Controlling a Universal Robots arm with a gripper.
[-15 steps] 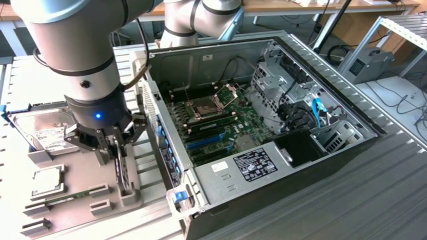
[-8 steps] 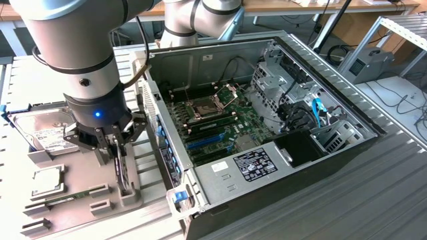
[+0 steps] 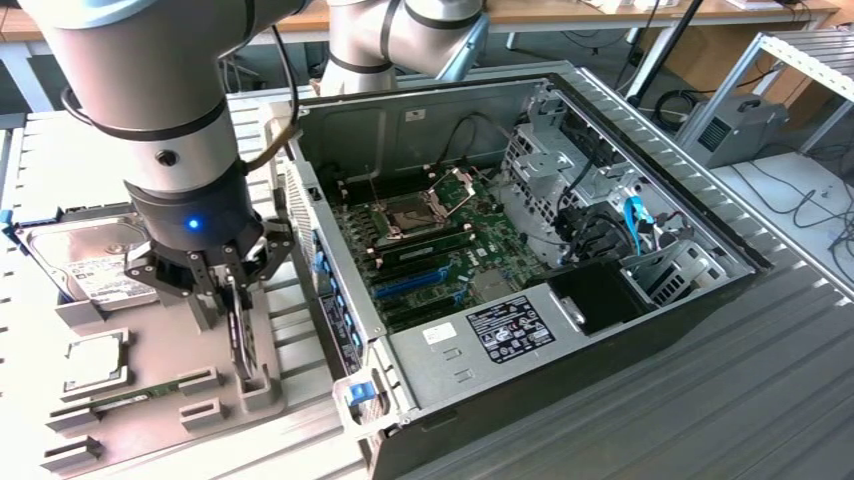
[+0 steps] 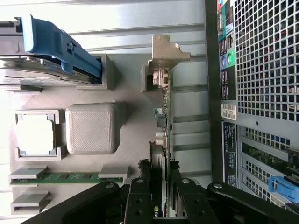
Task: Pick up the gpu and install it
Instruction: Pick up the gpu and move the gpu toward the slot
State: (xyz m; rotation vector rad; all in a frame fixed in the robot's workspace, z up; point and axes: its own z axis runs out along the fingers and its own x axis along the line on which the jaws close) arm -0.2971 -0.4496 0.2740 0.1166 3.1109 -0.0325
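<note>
Gpu (image 4: 164,122) upright on edge in tray (image 3: 158,345) slot, claw (image 4: 159,173) clenched on it; wrist view reveals silver bracket (image 4: 166,49).

One end of the gpu (image 4: 162,123) is hidden between the gripping jaws

Labels in sight, but no word or number on them can be read.

The white label (image 3: 96,272) on the hard drive (image 3: 74,240) carries print too small to make out. Inside the computer case (image 3: 694,215) you have a black label (image 3: 511,330) with white print and a small white sticker (image 3: 442,334) just beside it, both illegible. On the case's rear panel (image 4: 212,93), the wrist view gives you a white sticker (image 4: 229,112) and a black label (image 4: 230,154) beneath it, their lines unreadable. The gpu (image 4: 166,121) shows you no legible marking.
</note>
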